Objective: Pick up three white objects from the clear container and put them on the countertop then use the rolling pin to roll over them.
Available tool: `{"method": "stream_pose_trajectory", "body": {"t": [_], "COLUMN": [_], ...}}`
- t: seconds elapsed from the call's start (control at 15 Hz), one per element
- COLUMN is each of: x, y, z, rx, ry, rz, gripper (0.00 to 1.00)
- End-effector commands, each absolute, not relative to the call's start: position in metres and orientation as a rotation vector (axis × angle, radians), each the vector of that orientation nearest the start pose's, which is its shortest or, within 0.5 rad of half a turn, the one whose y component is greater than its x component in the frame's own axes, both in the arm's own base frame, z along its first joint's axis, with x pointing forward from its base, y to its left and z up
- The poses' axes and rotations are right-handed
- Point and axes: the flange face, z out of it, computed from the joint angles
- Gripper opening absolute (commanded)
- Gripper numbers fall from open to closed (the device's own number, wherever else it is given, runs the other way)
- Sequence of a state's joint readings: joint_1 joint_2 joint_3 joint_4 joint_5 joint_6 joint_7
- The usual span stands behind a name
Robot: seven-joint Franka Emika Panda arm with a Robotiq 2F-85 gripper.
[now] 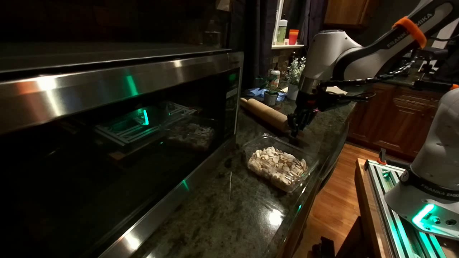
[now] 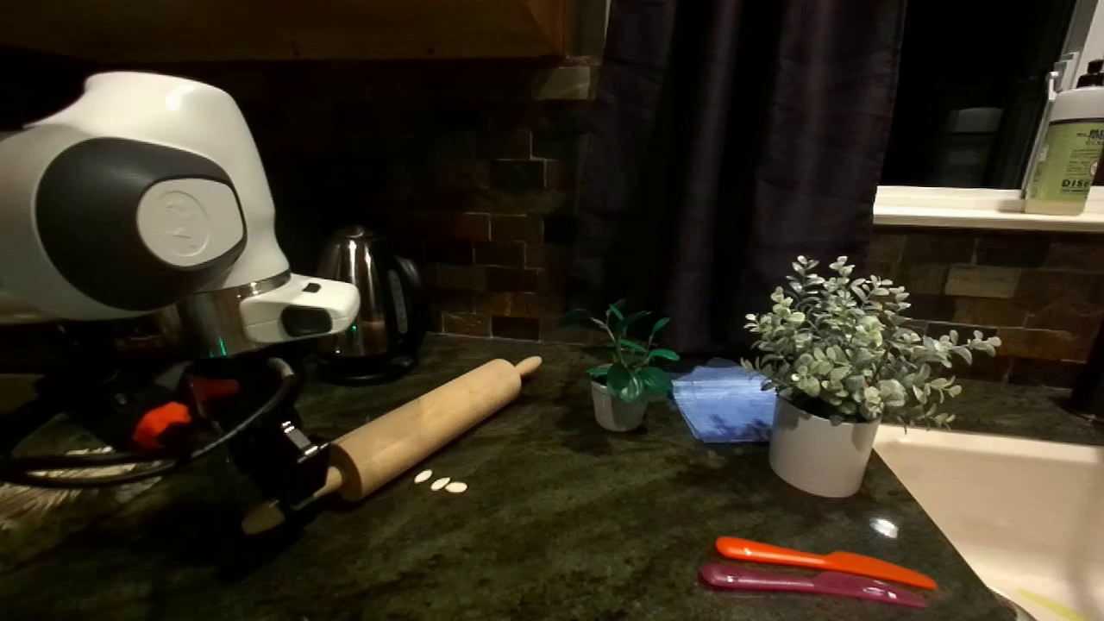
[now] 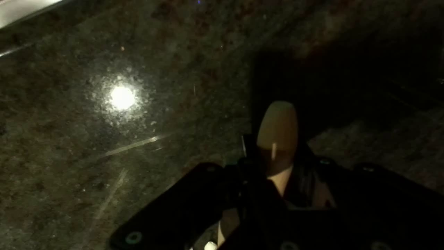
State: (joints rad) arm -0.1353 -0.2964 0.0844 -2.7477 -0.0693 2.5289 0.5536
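Observation:
The rolling pin [image 1: 267, 114] lies on the dark speckled countertop [image 2: 552, 552]; its tan barrel [image 2: 431, 423] shows in both exterior views. My gripper [image 2: 297, 487] is shut on its near handle, whose rounded end pokes out past the fingers. In the wrist view the black fingers sit on both sides of the handle [image 3: 277, 132]. Three white objects [image 2: 440, 484] lie on the countertop beside the barrel; a bit of one white object [image 3: 210, 246] shows at the wrist view's lower edge. The clear container [image 1: 260, 141] holds a heap of more white objects [image 1: 278, 163].
A microwave [image 1: 118, 143] stands along the countertop. Near the pin are a kettle [image 2: 366, 302], a small potted plant [image 2: 619, 405], blue napkins [image 2: 724, 401] and a larger plant [image 2: 824, 444]. Orange [image 2: 824, 561] and purple knives [image 2: 811, 584] lie near the sink [image 2: 992, 483].

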Motion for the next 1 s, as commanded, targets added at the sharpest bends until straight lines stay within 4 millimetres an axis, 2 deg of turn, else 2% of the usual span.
{"method": "stream_pose_trajectory", "body": {"t": [0.0, 0.4, 0.93], "x": [0.387, 0.385, 0.377], "y": [-0.043, -0.068, -0.077], "z": [0.31, 0.297, 0.302], "rx": [-3.022, -2.917, -2.84], "ry": [0.967, 1.074, 1.192], "rz": [-0.103, -0.043, -0.018], "gripper": [0.07, 0.07, 0.07]}}
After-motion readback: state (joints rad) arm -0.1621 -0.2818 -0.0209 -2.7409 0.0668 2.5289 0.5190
